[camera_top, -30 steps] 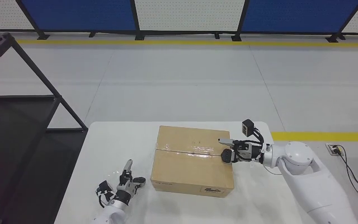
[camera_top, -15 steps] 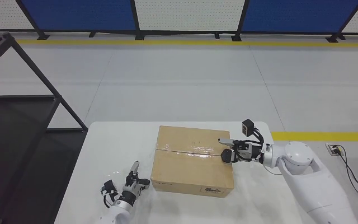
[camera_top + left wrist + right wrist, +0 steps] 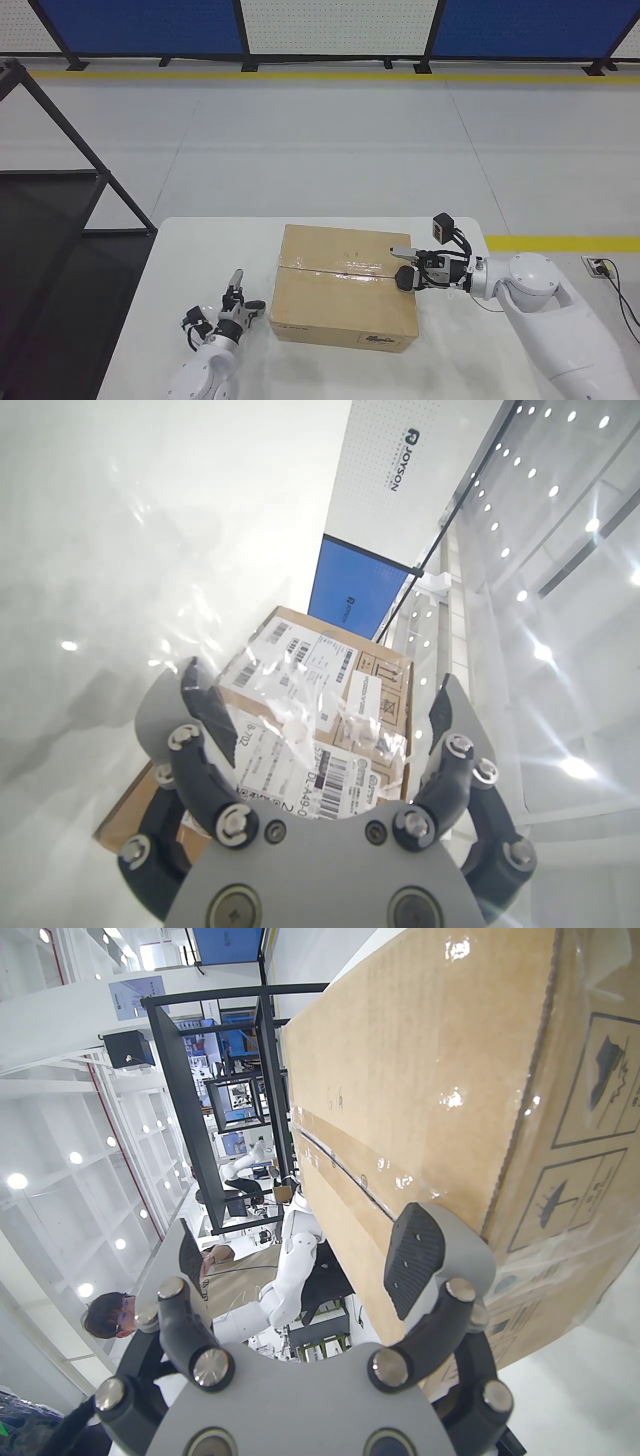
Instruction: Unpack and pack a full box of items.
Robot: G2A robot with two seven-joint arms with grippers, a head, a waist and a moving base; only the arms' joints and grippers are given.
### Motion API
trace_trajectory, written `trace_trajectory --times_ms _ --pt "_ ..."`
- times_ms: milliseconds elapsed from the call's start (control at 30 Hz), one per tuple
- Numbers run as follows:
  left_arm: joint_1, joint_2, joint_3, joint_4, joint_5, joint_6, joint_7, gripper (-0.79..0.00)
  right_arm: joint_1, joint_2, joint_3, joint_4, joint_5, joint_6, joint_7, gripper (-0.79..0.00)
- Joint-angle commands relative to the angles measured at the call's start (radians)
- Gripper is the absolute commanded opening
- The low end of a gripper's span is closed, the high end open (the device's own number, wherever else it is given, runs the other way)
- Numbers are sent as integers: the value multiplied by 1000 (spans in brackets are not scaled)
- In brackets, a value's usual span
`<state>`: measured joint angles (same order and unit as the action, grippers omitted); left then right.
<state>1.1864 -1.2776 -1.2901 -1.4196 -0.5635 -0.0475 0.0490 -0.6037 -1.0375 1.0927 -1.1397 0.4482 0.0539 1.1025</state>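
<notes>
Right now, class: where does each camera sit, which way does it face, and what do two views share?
Top: overhead, facing down at table, box, left claw, right claw.
Left wrist: behind the open left claw, facing the box's labelled end.
Right wrist: behind the right claw, facing along the box's taped top.
All three share the box.

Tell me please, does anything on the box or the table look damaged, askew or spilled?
Nothing is spilled, and the box sits flat on the table. Two small oddities: clear film over its labelled side is wrinkled and loose, and the taped top seam shows a dark line, perhaps already slit.
</notes>
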Motion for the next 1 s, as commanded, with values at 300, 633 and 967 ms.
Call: trace_trajectory --times_ms 300,633,967 --pt "-22 -19 -27 29 -52 -135 49 0 0 0 0 0 0 0 0 0" --pt "-7 -29 -52 -58 -24 -216 87 0 0 0 0 0 0 0 0 0" --pt "15 -38 -75 -166 16 -258 115 0 0 0 0 0 0 0 0 0"
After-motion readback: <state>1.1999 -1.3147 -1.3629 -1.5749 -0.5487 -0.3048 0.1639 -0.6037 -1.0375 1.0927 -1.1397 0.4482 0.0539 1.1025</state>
